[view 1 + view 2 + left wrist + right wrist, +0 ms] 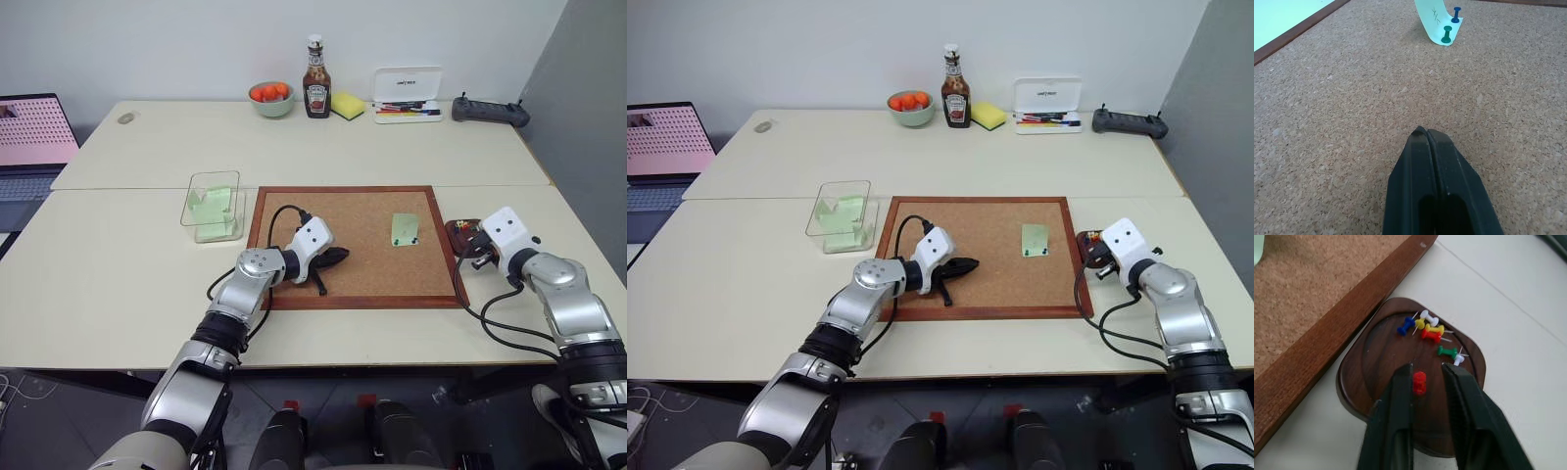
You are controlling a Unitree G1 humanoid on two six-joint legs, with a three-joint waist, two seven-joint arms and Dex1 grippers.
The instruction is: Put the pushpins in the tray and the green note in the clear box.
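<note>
One red pushpin (1420,382) between parted fingers (1396,406) over tray (1359,377).

The cork board (353,240) has a rough, speckled, matt face inside a smooth red-brown wooden frame. The tray (1376,367) looks like dark polished wood with a soft sheen and faint grain. The pushpins (1431,333) lying in it have glossy plastic heads and thin metal points. The green note (404,229) is thin matt paper, curling at one edge. The clear box (214,206) is see-through, shiny plastic. The counter (127,274) is smooth, pale and matt. The right tool (1422,382) and left tool (1429,137) have black fingers with a dull, smooth plastic look.
</note>
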